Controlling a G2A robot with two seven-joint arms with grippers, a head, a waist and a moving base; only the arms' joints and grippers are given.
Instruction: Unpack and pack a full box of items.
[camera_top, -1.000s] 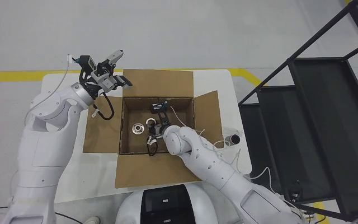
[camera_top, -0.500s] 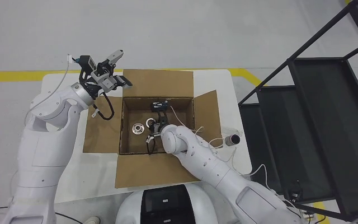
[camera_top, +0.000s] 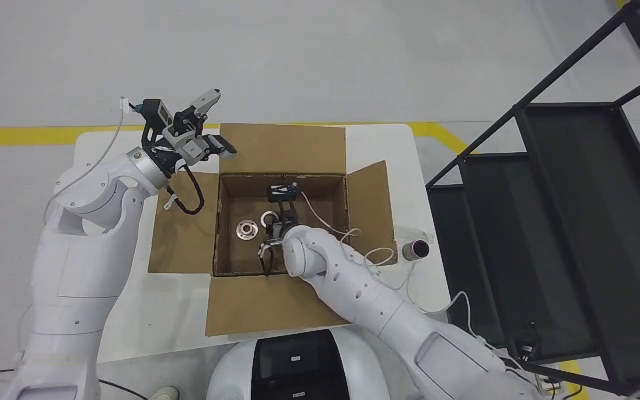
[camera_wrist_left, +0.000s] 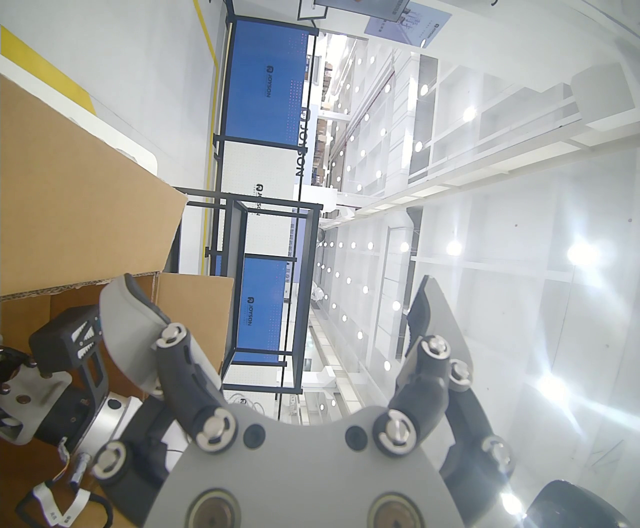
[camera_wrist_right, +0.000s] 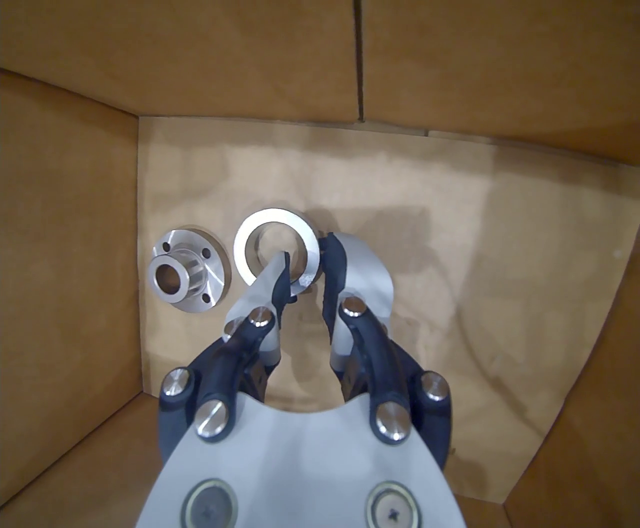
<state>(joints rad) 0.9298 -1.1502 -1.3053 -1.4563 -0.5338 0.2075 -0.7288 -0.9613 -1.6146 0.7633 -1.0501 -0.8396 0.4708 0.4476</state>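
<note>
As one finger sits inside the bore and the other outside it, the right claw (camera_wrist_right: 305, 265) stands narrow, closing on the near wall of the metal ring (camera_wrist_right: 276, 212). The ring lies roughly flat on the cardboard box (camera_wrist_right: 450, 225) floor, so the way out is straight up. A flanged hub (camera_wrist_right: 190, 267) rests just beside it. The left claw (camera_wrist_left: 277, 300) hangs wide open outside the box, the farther of the two.

Open cardboard box (camera_top: 283, 150), flaps spread flat on the bench (camera_top: 408, 185). On its floor, towards the left, lies a flat metal ring (camera_wrist_right: 245, 245), its rim between the closing fingers (camera_wrist_right: 357, 267) of the right gripper (camera_wrist_right: 306, 270). Just left of it sits a flanged hub (camera_wrist_right: 189, 272), boss up.
</note>
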